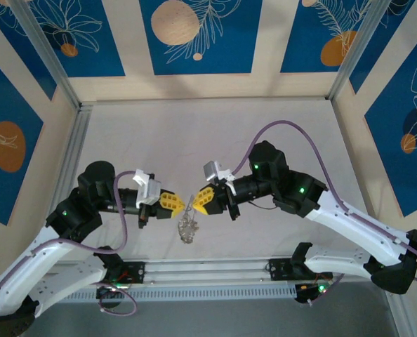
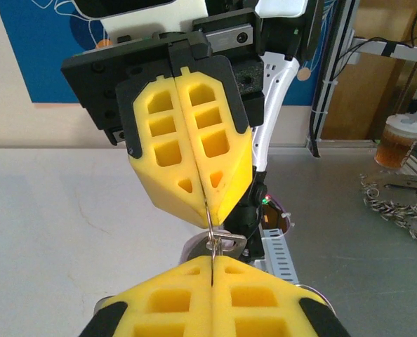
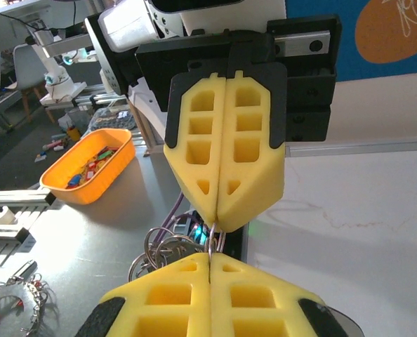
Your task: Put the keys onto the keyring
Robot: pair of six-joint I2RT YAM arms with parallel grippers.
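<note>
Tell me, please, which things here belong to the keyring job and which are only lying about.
For the job:
keyring
left hand and right hand, both pinching it

Lying about:
orange tub
drink cup
pile of chains

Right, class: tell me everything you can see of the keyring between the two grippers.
The keyring is a silvery metal loop with beaded chain, floppy and bunched. Its thin top edge is pinched by the left gripper and the right gripper, which meet tip to tip above the table; the rest dangles below them.
</note>
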